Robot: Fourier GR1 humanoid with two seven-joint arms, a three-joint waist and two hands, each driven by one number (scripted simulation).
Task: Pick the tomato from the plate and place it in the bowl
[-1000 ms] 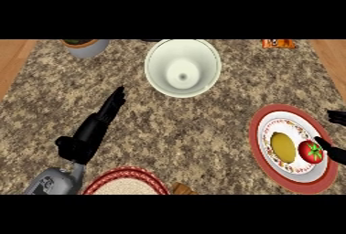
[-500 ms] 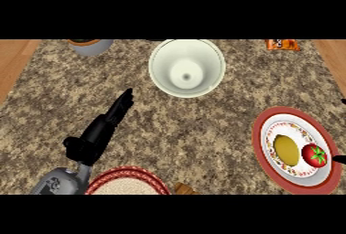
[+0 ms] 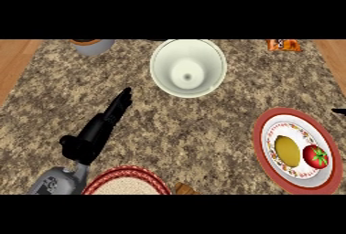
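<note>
A red tomato [image 3: 316,156] lies on the right part of a red-rimmed plate [image 3: 262,137] at the right of the counter, beside a yellow lemon [image 3: 287,151]. A white bowl [image 3: 187,67] stands empty at the top middle. My left hand [image 3: 101,129] rests open on the counter at the lower left, its fingers straight and pointing up-right toward the bowl, far from the plate. Of my right hand [image 3: 338,110] only a small black tip shows at the right edge, above the plate and apart from the tomato.
A grey plant pot [image 3: 91,45] stands at the top left and an orange packet [image 3: 283,44] at the top right. A red woven basket [image 3: 127,176] with a pale filling sits at the bottom edge, a brown piece [image 3: 184,188] next to it.
My right hand, which was over the plate's right edge by the tomato, has drawn back to the right, almost out of view. The tomato stays on the plate. The left hand barely moved.
</note>
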